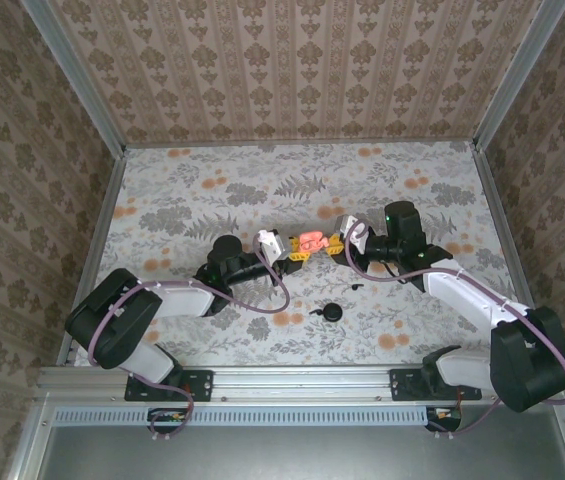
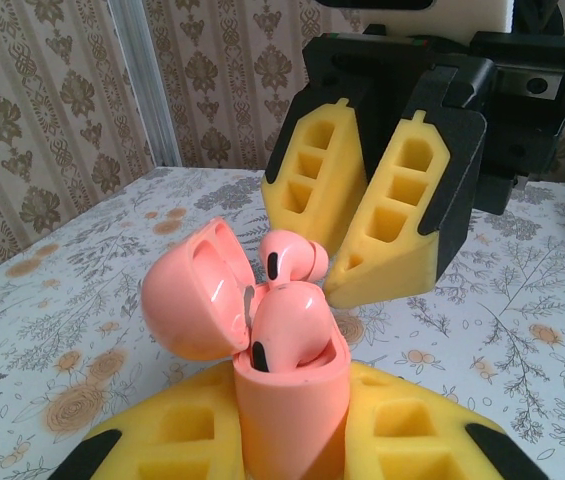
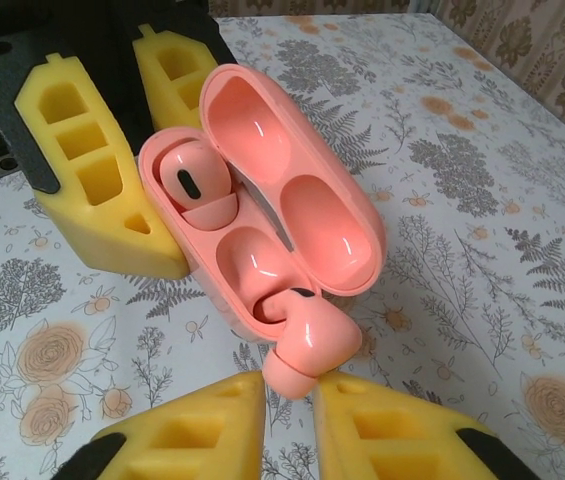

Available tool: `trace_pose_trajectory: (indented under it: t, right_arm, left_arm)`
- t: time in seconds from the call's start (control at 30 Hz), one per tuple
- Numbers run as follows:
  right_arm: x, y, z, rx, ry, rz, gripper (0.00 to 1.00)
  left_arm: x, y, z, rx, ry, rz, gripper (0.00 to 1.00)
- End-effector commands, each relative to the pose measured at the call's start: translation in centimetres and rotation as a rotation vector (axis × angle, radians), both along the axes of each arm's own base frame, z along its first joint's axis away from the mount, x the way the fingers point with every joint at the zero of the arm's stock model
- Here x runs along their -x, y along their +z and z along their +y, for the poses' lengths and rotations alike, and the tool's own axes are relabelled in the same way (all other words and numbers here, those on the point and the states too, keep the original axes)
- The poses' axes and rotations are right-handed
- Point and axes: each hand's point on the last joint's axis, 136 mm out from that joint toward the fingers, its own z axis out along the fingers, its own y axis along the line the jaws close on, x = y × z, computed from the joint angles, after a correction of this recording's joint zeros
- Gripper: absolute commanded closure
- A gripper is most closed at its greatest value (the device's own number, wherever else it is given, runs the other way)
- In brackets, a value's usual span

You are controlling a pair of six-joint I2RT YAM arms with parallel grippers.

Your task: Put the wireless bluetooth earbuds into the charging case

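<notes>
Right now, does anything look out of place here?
Yes. One pink earbud sticks up crooked from its socket in the open charging case, while the other earbud sits fully down. A small black piece lies alone on the table.

Charging case [image 1: 309,243] mid tabletop [image 1: 212,190]; left claw [image 1: 285,249] at its left, right claw [image 1: 334,242] at its right; 1st earbud [image 3: 190,178] inside, 2nd earbud [image 3: 307,340] half in.
</notes>
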Motion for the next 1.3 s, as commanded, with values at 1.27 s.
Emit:
trace_pose_trajectory:
  t: [1.27]
  right_arm:
    - [1.11,1.09,1.82,-0.006,0.101,0.000,0.84]
  left_arm:
    - [-0.70,1.90,0.10,0.032,0.020,-0.029,0.86]
